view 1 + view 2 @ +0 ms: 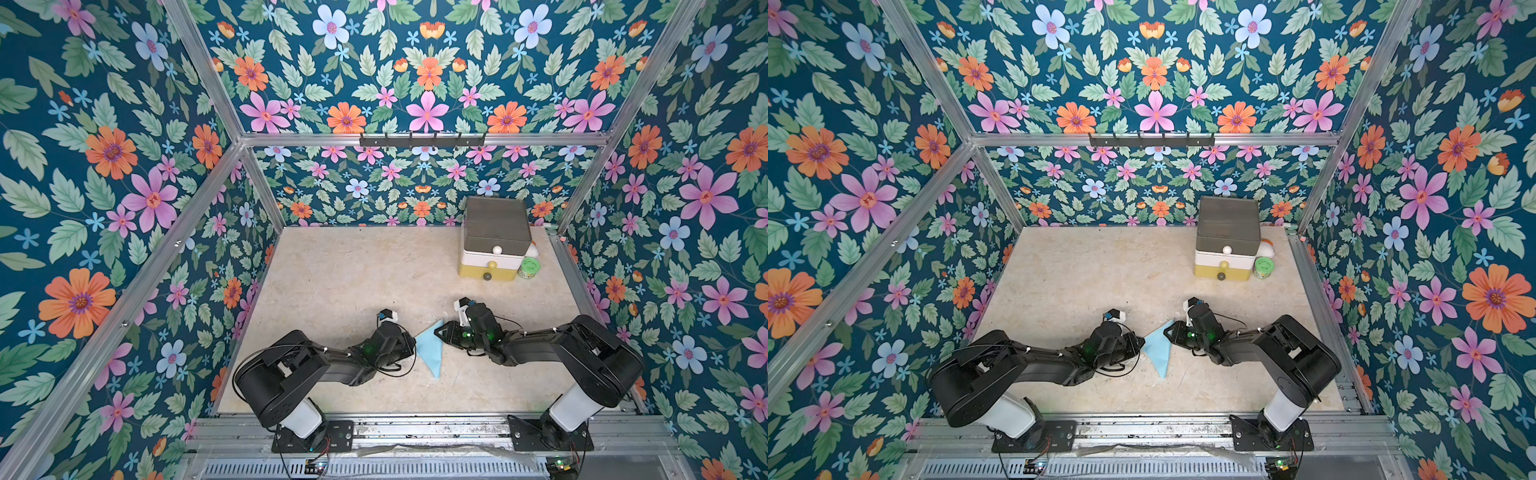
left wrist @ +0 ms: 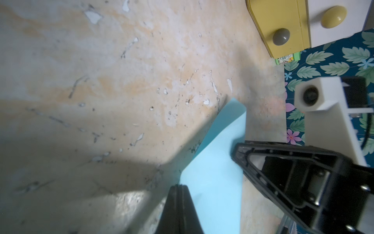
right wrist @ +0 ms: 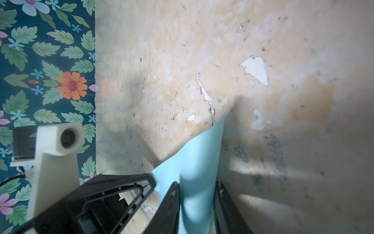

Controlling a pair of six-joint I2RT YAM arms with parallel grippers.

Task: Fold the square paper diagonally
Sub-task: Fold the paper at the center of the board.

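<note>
The left arm (image 1: 332, 361) and the right arm (image 1: 536, 338) are seen stretched inward and low, wrists angled down, tips almost met at the middle. The left gripper (image 2: 178, 194) is held with jaws pressed together. The right gripper (image 3: 197, 188) is shown with jaws parted.

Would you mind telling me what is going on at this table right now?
Both arms are working on the square paper, which shows as a triangle on the table in both top views. The left gripper is shut at one edge of it; whether it pinches the sheet I cannot tell. The right gripper has its jaws open on either side of a raised part of the sheet. The sheet is bowed, not yet pressed flat.
</note>
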